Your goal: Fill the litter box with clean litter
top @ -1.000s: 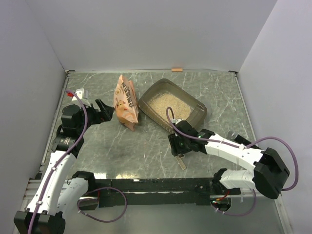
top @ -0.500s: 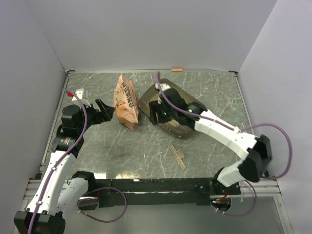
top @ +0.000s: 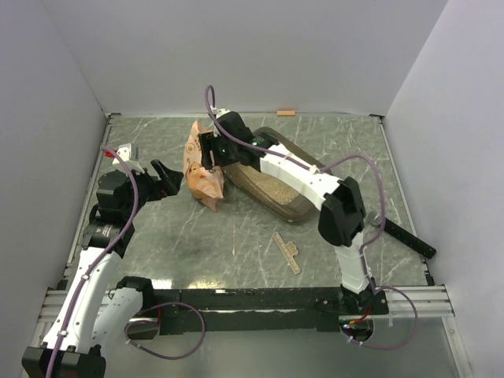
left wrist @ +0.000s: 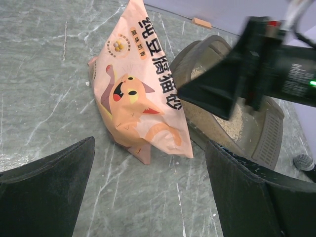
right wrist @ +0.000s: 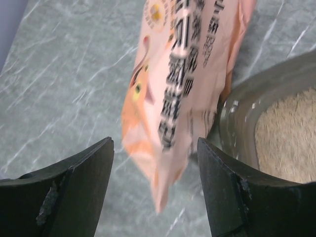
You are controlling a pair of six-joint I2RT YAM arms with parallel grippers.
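The right end effector [top: 206,153] hangs over the crinkled orange bag [top: 201,178] at the back of the grey-green marbled counter [top: 236,228], its arm stretched diagonally above the litter box [top: 313,194]. In the right wrist view its two dark fingers [right wrist: 74,192] stand apart with the bag's lower part [right wrist: 187,64], blurred there, between them and a gap showing on either side, so the jaws are open and grip nothing. The bag, printed with a cartoon cat and large black Chinese characters, sits on the counter just left of the litter box; whether the two touch cannot be told. The dark translucent litter box lies at an angle in the middle back of the counter, and pale beige clean litter [top: 266,184] already covers its floor, seen also past the rim [right wrist: 237,123] in the right wrist view. The left end effector [top: 161,179] is poised on the bag's other side, pointing at it from near the left wall; the left wrist view shows its fingers [left wrist: 49,197] spread wide and empty, framing the bag [left wrist: 143,98] and the litter box [left wrist: 266,133] beyond. A small tan strip [top: 287,252] lies on the counter well in front of the litter box.
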